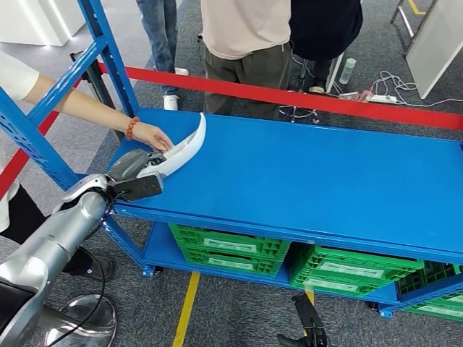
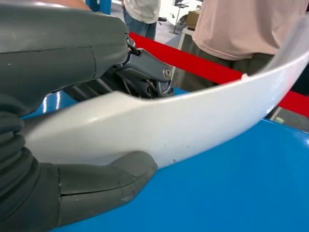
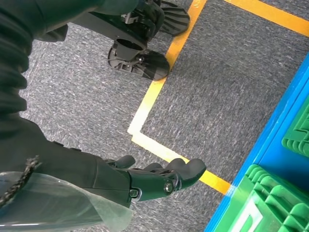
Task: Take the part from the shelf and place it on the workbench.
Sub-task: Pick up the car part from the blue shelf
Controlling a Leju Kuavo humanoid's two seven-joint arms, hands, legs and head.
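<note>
While the left hand [image 1: 143, 168] gripped the curved white plastic part [image 1: 185, 150] between thumb and fingers, a person's hand [image 1: 151, 136] touched it just beyond; the right hand [image 3: 160, 176] hung with fingers apart, holding nothing.

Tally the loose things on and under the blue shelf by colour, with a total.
White: 1, the curved part, held by the left hand with a person's hand on it.
Green: at least 5 crates.
Total: at least 6.

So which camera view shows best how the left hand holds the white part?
The left wrist view: the left hand grips the white part between thumb and fingers. The head view shows both small; there a person's hand also touches it.
</note>
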